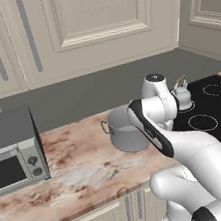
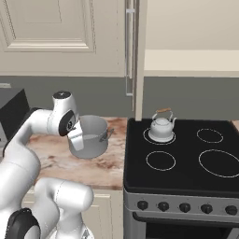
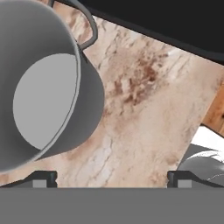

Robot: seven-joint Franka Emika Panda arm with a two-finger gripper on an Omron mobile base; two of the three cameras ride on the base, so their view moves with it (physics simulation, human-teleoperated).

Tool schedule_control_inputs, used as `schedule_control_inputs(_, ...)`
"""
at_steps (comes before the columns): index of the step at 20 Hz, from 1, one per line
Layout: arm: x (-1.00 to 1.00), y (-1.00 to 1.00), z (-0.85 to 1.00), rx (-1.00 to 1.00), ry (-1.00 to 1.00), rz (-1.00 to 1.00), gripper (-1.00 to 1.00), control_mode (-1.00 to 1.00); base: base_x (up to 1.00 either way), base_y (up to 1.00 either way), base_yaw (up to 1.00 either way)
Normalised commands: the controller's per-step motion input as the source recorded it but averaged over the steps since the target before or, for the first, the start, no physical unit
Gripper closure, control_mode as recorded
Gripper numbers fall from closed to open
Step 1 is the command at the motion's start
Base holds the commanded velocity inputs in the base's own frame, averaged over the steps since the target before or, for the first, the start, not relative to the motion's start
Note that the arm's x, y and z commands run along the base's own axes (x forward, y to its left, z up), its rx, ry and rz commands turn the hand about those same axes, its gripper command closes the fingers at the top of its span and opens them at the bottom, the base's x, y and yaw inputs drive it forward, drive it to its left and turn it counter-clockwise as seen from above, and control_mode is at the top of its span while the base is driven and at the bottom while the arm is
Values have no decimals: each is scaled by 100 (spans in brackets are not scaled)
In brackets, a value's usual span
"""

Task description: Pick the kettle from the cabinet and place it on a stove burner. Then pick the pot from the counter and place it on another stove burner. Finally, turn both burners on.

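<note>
One kettle (image 2: 161,126) sits upright on the rear left burner (image 2: 159,136) of the black stove (image 2: 186,172), its brown-topped wire handle arched above the knobbed lid. Beside the stove, on the marbled pink-brown worktop (image 1: 82,172), stands the pot (image 2: 92,135), a wide grey cylinder with small loop handles, near the stove's left edge but apart from it. In the hand view the pot (image 3: 43,87) lies to the upper left, mouth open toward the camera, one loop handle (image 3: 87,26) showing at its rim. The end effector (image 3: 111,179) is released, its two dark fingertips (image 3: 43,178) spread wide and holding nothing; bare marble lies between them. It seems to hover well above the worktop beside the pot, though from the base cameras the arm's own links hide the exact gap. The arm folds forward from the base, its elbow raised and its wrist (image 2: 74,133) bent down over the pot's near side. A grey microwave (image 1: 14,158) rests at the worktop's left end. Cream panelled cupboards (image 1: 98,23) with long bar handles fill the wall above a grey backsplash, and a cabinet (image 2: 191,60) with its door swung open shows a beige shelf over the stove. A row of dark knobs (image 2: 184,207) lines the stove's front. No writing can be read anywhere.
</note>
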Motion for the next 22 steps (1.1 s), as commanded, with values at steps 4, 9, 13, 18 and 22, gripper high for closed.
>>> schedule_control_inputs(4, 18, 0, -15, 0, 0, -2, -100, -100, 0, 0, 0)
schedule_control_inputs(9, 19, 0, -16, 0, 0, -2, -100, -100, 0, 0, 0)
schedule_control_inputs(13, 20, 0, -18, 0, 1, -2, -100, -100, 0, 0, 0)
schedule_control_inputs(18, 19, 0, -17, 0, 1, -1, -100, -100, 0, 0, 0)
schedule_control_inputs(22, 21, 0, -17, 0, 1, -1, -100, -100, 0, 0, 0)
